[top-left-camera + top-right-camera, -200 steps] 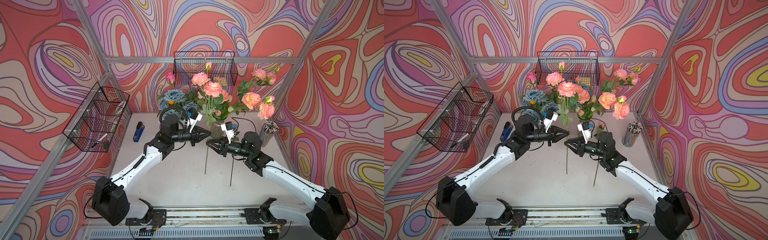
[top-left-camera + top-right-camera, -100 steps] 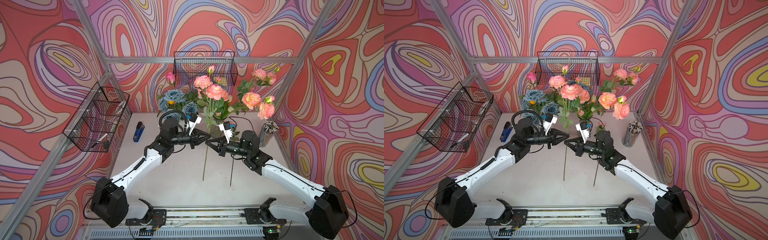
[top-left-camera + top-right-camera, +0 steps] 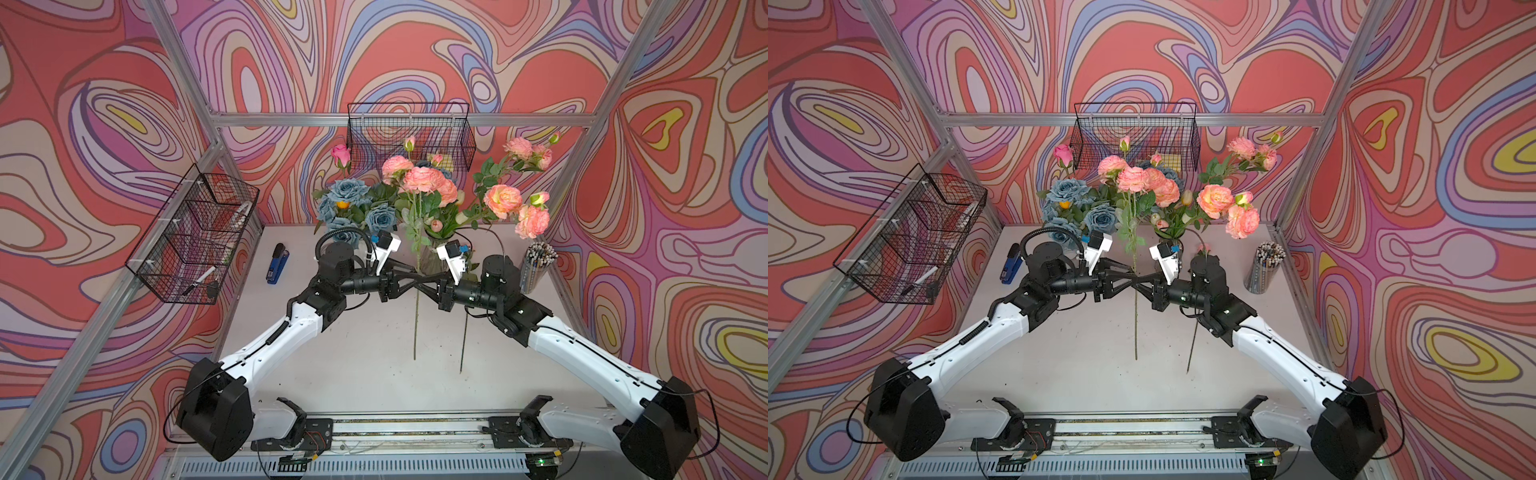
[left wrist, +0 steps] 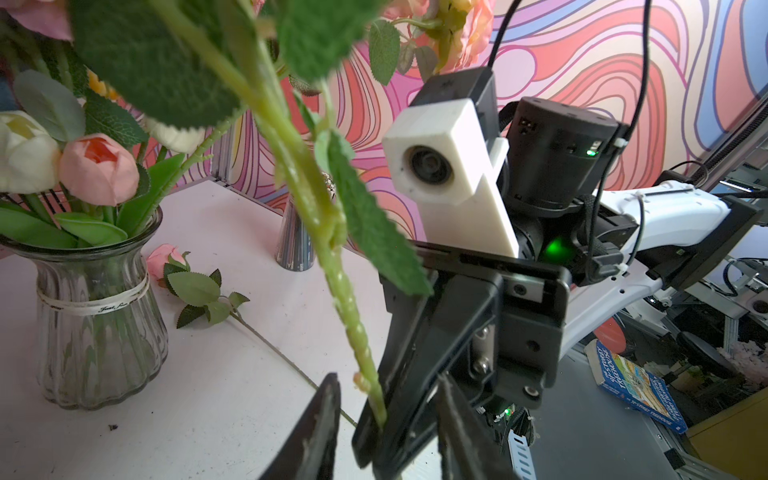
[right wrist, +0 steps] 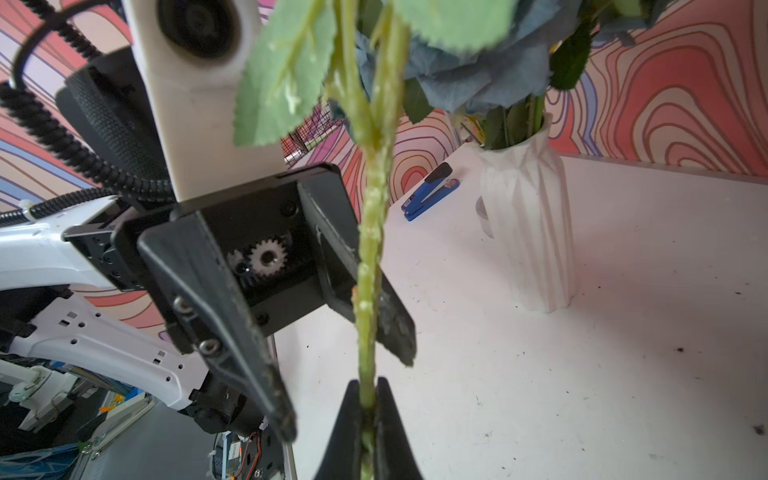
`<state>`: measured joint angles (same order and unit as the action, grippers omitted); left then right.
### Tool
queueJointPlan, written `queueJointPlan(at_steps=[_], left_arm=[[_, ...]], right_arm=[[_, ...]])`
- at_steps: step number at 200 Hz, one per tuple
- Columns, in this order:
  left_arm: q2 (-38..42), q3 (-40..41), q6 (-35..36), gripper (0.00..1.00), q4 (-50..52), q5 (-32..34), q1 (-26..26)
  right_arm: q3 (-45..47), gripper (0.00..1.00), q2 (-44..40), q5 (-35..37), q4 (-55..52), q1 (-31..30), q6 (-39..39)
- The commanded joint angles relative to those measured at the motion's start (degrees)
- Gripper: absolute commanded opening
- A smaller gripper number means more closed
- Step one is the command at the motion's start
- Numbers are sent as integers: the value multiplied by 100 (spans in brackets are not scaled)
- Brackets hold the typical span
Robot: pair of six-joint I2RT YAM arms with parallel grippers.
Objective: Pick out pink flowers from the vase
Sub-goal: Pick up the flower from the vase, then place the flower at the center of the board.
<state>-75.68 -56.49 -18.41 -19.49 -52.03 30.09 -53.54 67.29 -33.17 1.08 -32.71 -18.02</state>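
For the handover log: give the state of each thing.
Left gripper: open, stem between its jaws.
Right gripper: shut on stem.
Stem: held upright.
Loose flower: lying on table.
Glass vase: upright, filled.
White vase: upright, filled.
Stapler: closed.

The clear ribbed glass vase [image 4: 99, 332] shines glossy, the white vase [image 5: 528, 232] and speckled table [image 5: 623, 395] look matt, the pink flower stem [image 4: 353, 332] is waxy plastic with cloth-like leaves, and the wire basket [image 3: 409, 133] is black metal.
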Motion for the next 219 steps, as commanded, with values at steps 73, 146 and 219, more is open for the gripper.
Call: queueJointPlan(at_steps=[73, 146, 219], left_arm=[[359, 551, 84, 76, -912, 555, 110], [286, 851, 399, 100, -856, 1370, 347], [299, 1428, 522, 100, -1093, 2685, 463]], right_arm=[[-282, 0, -1085, 1833, -1558, -34, 1183], [-218, 0, -2016, 2621, -1819, -34, 1565], [-122, 0, -3219, 4274, -1992, -36, 1553]])
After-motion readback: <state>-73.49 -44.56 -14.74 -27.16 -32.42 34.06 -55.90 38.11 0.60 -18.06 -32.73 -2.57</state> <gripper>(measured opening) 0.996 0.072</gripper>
